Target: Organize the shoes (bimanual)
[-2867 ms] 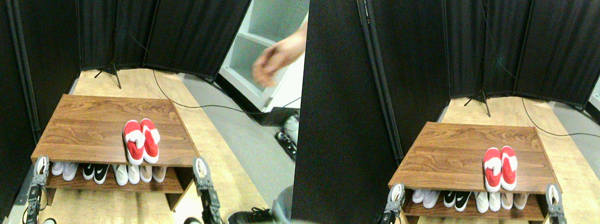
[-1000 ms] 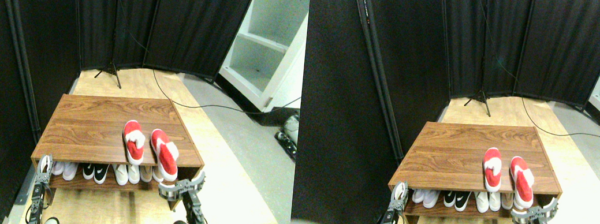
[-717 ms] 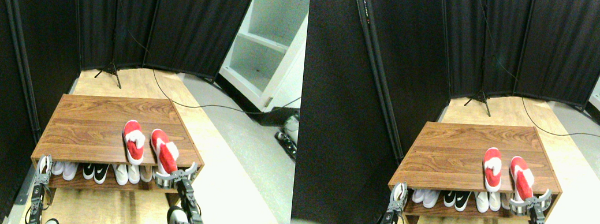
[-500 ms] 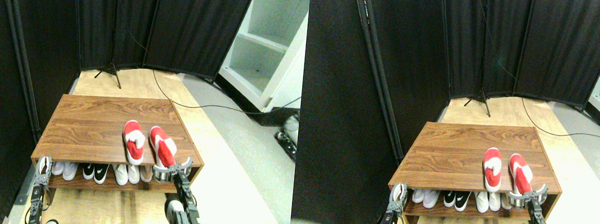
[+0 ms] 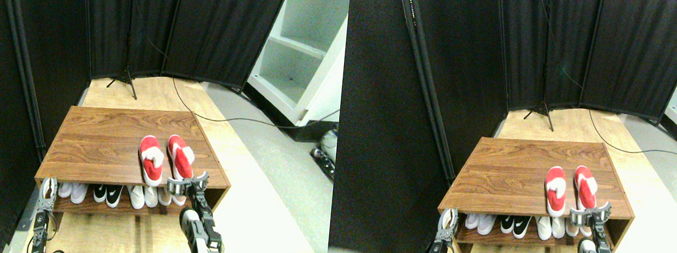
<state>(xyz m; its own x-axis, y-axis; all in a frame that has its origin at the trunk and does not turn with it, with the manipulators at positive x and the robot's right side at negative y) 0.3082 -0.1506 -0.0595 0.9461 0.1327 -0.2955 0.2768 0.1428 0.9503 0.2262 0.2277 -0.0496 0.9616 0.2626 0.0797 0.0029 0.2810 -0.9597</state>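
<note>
Shoes in bright red lie side by side, toes away, near the front right of the wooden rack top. At its near edge the right gripper has its jaws spread wide at the right shoe's heel. The left gripper hangs by the rack's left corner; its jaws cannot be made out. Pale shoes line the lower shelf; dark curtains stand beyond.

Left shoe: red, white patch, flat, toe pointing away from me.
Right shoe: same look (just beside it).
</note>
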